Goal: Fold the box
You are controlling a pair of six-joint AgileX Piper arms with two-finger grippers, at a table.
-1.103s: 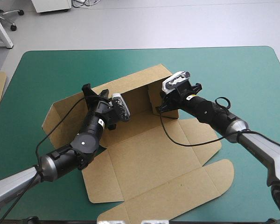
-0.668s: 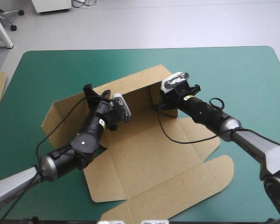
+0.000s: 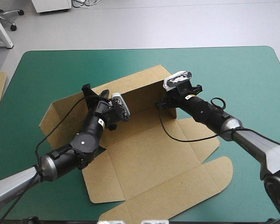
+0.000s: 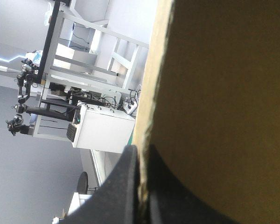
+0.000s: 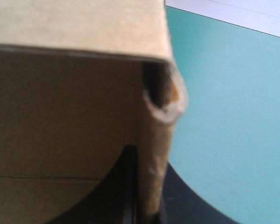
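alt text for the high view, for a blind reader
A partly folded brown box on a teal-green table, its far wall raised, held by the left gripper on its top edge and the right gripper at its right corner; the near part lies flat.

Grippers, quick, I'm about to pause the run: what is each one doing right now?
Left gripper: shut on the box, clamping a raised wall's edge.
Right gripper: shut on the box, near a raised corner.

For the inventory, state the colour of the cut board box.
Brown; the cut board box shows best in the high view.
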